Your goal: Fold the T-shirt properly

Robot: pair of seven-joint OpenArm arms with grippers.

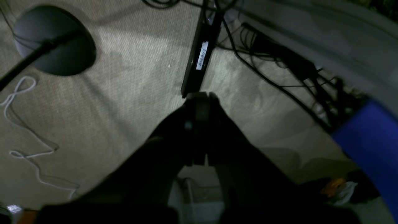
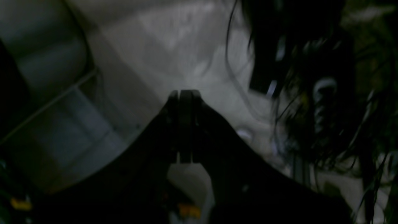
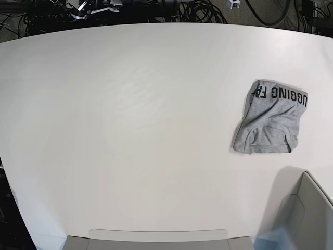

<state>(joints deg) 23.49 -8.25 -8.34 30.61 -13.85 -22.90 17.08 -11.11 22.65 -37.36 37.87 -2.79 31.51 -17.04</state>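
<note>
Bench [image 3: 130, 130] bare across left and centre. T-shirt [image 3: 270, 122] lies bundled at right, lettering up, loosely folded. Both arms off the bench: left gripper [image 1: 201, 96] and right gripper [image 2: 183, 93] pressed together, holding nothing. Risk: loose layers slump and spoil the fold.

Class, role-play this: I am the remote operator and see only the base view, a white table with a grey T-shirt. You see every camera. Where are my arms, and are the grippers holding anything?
Observer: Neither arm reaches over the table. The left gripper points down at carpeted floor and holds nothing.
Operator: Open or shut?
Observer: Its jaws look pressed together.
Operator: And the right one?
Observer: The right gripper is shut too, empty, over a dim floor with cables.
Operator: So the shirt is untouched?
Observer: Yes, the T-shirt lies bundled alone near the table's right side.
</note>
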